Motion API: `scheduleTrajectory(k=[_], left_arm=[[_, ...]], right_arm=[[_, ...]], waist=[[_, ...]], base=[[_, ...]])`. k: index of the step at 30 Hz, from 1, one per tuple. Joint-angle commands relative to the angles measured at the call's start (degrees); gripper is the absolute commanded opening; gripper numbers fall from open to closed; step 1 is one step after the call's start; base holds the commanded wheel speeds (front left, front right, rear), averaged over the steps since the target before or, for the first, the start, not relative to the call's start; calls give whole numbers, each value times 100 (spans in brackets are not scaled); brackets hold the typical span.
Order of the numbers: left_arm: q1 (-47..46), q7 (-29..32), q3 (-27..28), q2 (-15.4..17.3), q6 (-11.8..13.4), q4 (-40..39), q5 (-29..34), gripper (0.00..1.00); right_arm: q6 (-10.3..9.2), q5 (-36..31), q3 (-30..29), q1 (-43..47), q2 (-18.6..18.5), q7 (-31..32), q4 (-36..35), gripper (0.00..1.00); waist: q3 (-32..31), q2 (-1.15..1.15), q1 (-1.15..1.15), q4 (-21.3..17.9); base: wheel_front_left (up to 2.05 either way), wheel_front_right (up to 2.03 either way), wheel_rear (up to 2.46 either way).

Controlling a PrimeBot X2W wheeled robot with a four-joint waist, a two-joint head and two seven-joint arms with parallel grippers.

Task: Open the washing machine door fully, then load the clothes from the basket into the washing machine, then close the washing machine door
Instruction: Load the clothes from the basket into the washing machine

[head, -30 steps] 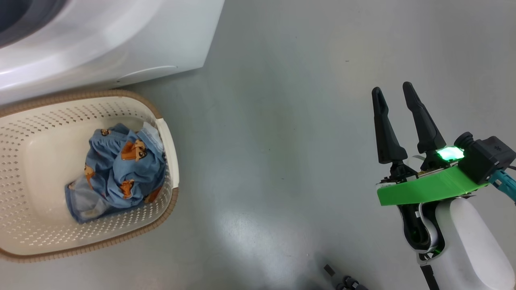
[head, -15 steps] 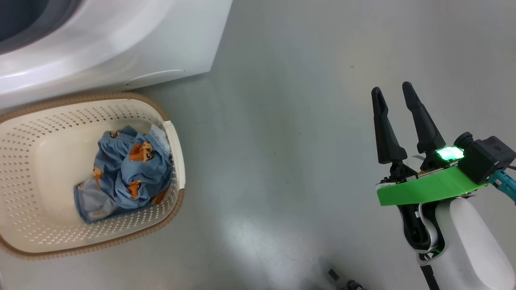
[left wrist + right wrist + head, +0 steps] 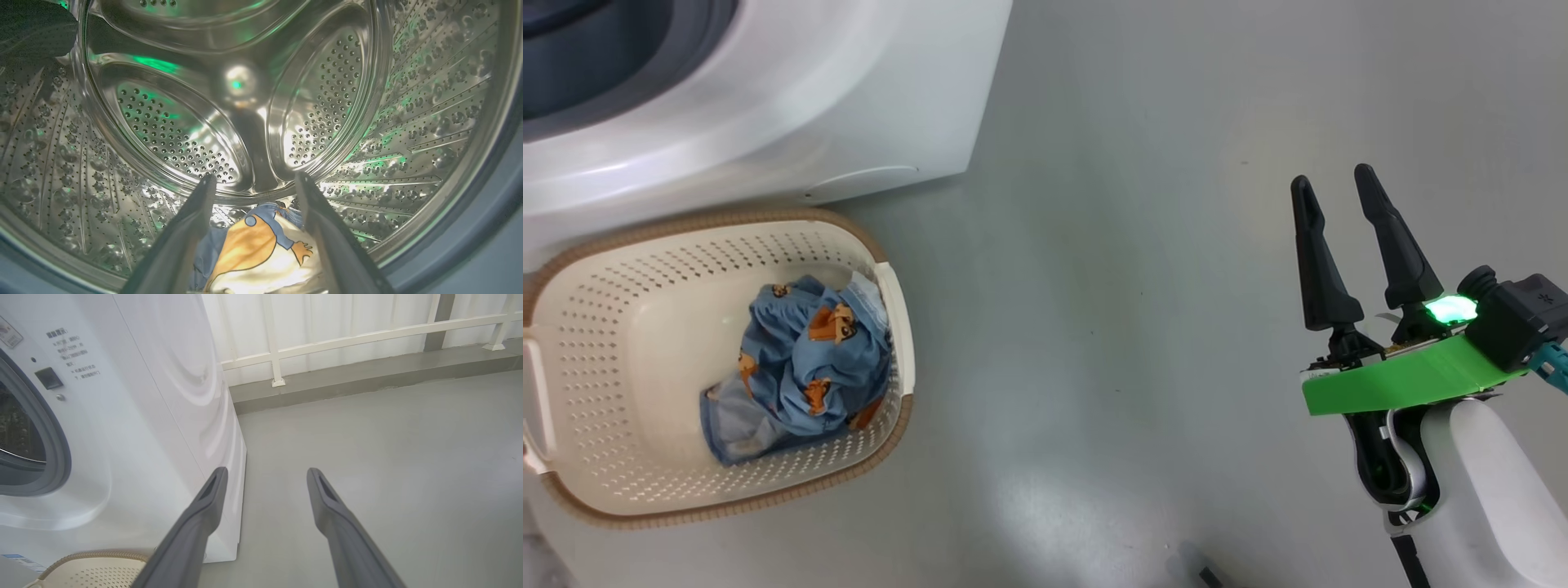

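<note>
Left gripper [image 3: 256, 176], splayed and empty, inside the steel drum [image 3: 163, 134] over a printed garment [image 3: 261, 253] — right gripper [image 3: 1333, 175] likewise splayed, empty.

Head view: I see a white washing machine [image 3: 792, 98] on a plain grey floor [image 3: 1135, 269]. The basket [image 3: 596, 310] is cream-white, pierced with rows of small diamond holes, and its rim is banded in woven brown. The clothes [image 3: 800, 367] are light blue with orange printed figures. My right gripper [image 3: 1332, 175] has black fingers above a bright green plate [image 3: 1405, 384].

Left wrist view: the steel drum [image 3: 408, 102] is silvery, dotted with holes and tinged green. The garment [image 3: 257, 253] is blue, orange and cream.
</note>
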Motion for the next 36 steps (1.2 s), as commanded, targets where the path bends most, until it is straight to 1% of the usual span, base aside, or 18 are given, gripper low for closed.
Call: scheduleTrajectory(k=[1, 8, 15, 21, 28, 36], left_arm=[[252, -29, 133, 221, -43, -263, -14, 100], [831, -29, 333, 31, -105, -607, -85, 100], [1707, -29, 389, -157, -169, -946, -138, 100], [2427, -29, 321, -353, -185, -1205, -272, 100], [3236, -29, 241, -396, -187, -1518, -375, 100], [4014, -29, 221, -520, -187, -1877, -441, 100]], right_arm=[[32, -41, 75, 118, -79, -45, -112, 100], [32, -54, 98, 171, -158, -45, -81, 100], [32, -37, 147, 316, -246, -45, -15, 100], [32, -15, 184, 550, -360, -45, 42, 100], [32, 18, 246, 795, -495, -45, 132, 100], [32, 55, 276, 1071, -620, -45, 196, 100]], waist=[[-107, 0, 0, 47], [-328, 0, 0, 130], [-717, 0, 0, 197], [-1111, 0, 0, 316], [-1589, 0, 0, 399], [-2039, 0, 0, 568]], base=[[0, 0, 0], [0, 0, 0], [0, 0, 0], [0, 0, 0], [0, 0, 0], [0, 0, 0]])
